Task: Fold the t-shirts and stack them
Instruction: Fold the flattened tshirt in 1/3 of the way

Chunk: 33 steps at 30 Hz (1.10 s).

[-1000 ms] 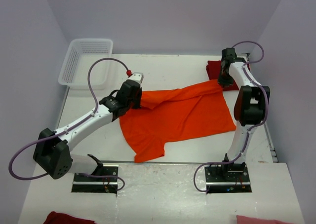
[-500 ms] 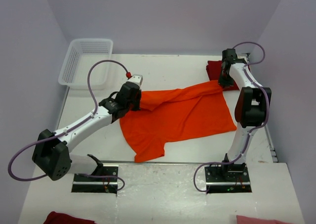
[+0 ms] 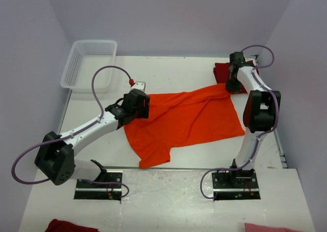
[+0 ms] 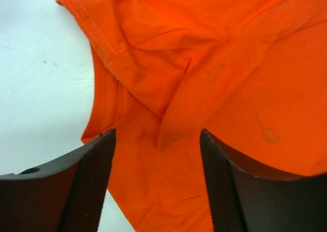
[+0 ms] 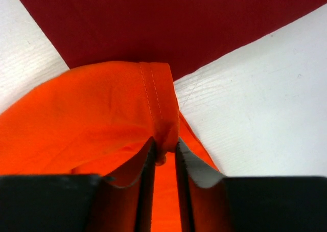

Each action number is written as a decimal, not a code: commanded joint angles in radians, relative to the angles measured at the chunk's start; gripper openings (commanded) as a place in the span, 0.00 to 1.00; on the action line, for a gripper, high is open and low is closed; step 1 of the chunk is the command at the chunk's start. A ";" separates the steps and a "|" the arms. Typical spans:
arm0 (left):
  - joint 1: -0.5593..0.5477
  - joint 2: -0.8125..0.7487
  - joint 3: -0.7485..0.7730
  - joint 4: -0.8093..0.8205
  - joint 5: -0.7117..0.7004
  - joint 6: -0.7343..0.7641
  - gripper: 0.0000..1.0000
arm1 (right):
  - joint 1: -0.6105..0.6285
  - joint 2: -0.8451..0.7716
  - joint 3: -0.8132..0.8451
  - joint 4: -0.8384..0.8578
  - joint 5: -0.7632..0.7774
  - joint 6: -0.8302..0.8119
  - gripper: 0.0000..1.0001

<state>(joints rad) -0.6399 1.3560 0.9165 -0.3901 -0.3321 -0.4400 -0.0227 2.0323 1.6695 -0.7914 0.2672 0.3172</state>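
The orange t-shirt [image 3: 189, 119] lies spread across the table's middle, rumpled along its far edge. My left gripper [image 3: 144, 106] hovers over its left end, open; in the left wrist view a creased sleeve and seam of the orange t-shirt [image 4: 204, 78] lie below the spread fingers of this gripper [image 4: 158, 135], which touch nothing. My right gripper [image 3: 232, 85] is at the shirt's far right corner, next to the dark red t-shirt [image 3: 220, 70]. The right wrist view shows this gripper [image 5: 164, 146] with the orange hem [image 5: 159, 104] between slightly open jaws, dark red cloth [image 5: 168, 22] beyond.
A white lattice basket [image 3: 88, 63] stands at the far left corner. On the near shelf in front of the arm bases lie a dark red cloth [image 3: 66, 226] at the left and a pink cloth [image 3: 271, 227] at the right.
My left gripper has opened and let go of the orange shirt's left end, drawing back a little. The right arm has stayed in place at the far corner.
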 commanded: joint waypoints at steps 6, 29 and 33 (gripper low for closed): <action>-0.020 -0.008 0.115 0.051 -0.183 -0.006 0.61 | 0.015 -0.171 -0.048 0.053 0.001 0.028 0.48; 0.272 0.506 0.283 0.128 0.054 0.044 0.00 | 0.122 -0.340 -0.073 0.077 -0.060 0.014 0.00; 0.287 0.548 0.282 0.137 0.058 0.046 0.00 | 0.136 -0.362 -0.057 0.070 -0.059 0.011 0.00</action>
<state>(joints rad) -0.3645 1.8740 1.1732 -0.2955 -0.2916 -0.4225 0.0986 1.7191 1.5818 -0.7258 0.2104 0.3328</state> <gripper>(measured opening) 0.002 0.003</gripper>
